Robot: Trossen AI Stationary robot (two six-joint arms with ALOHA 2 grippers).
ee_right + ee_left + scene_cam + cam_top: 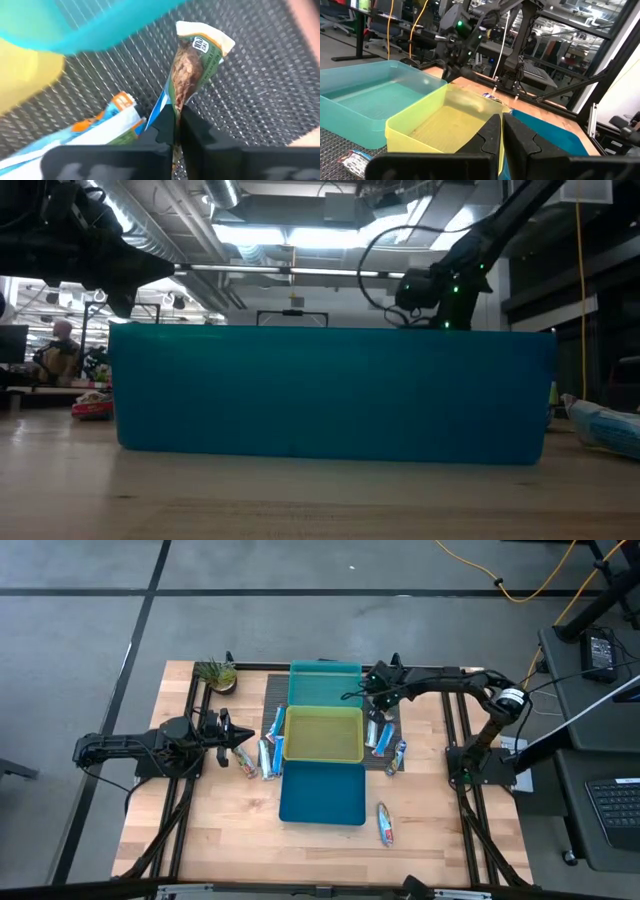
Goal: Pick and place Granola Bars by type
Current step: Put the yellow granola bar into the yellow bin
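Note:
My right gripper (176,131) is shut on a green-and-brown wrapped granola bar (192,65) over the dark mesh mat, just right of the teal bin (325,683) and the yellow-green bin (323,733). More bars with blue, white and orange wrappers lie flat on the mat below it (107,120). Another cluster (260,752) lies left of the yellow-green bin. A single bar (385,824) lies on the wood right of the blue bin (322,793). My left gripper (501,134) is shut and empty; in the high view it (232,730) hovers left of the left cluster. My right gripper pinches the green-and-brown bar by its near end (176,102) between the two fingers. The fingers lie along the bar, and the rest of it sticks out past the fingertips. It appears lifted clear of the mesh mat, with its crimped far end (207,37) free.
The three bins stand in a row down the table's middle, on and beside the mesh mat (392,730). A small potted plant (217,674) stands at the far left corner. In the low view the blue bin's wall (330,395) blocks most of the table. Bare wood lies near the front edge.

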